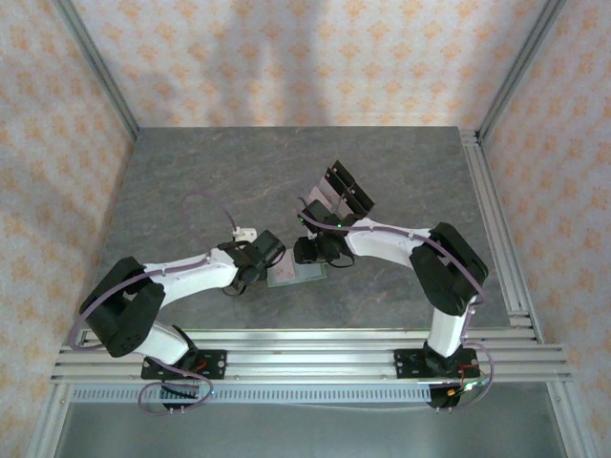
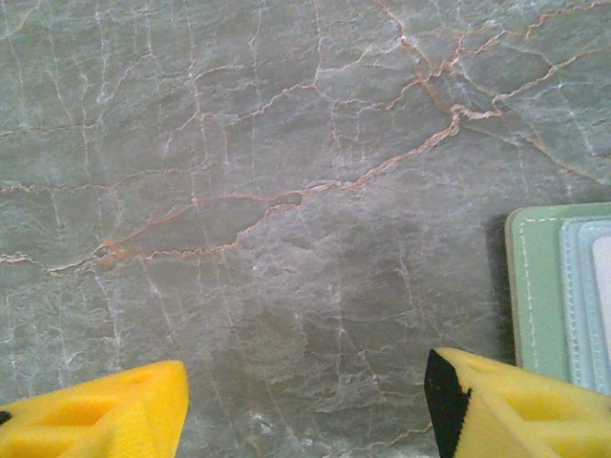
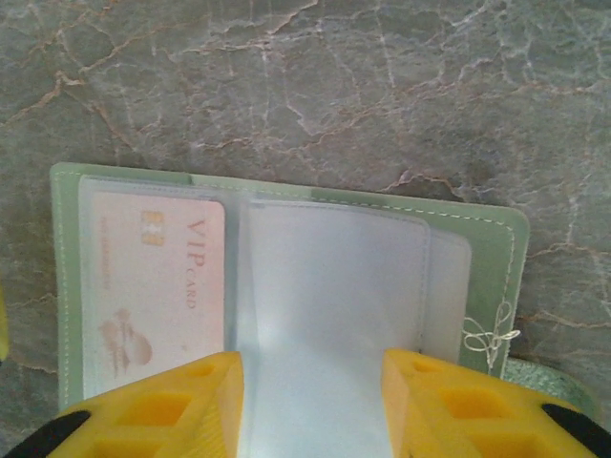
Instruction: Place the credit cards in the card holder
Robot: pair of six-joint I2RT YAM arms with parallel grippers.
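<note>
We find one credit card (image 3: 158, 286) sleeved in the card holder (image 3: 496, 248). The right gripper (image 3: 312, 361) above it and the left gripper (image 2: 305, 367) beside it are both parted and empty. We judge another card is due.

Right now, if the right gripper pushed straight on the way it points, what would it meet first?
Most likely the clear plastic sleeve of the open sage-green soft card holder, lying straight ahead between the right gripper's parted fingers; how near is unclear.
</note>
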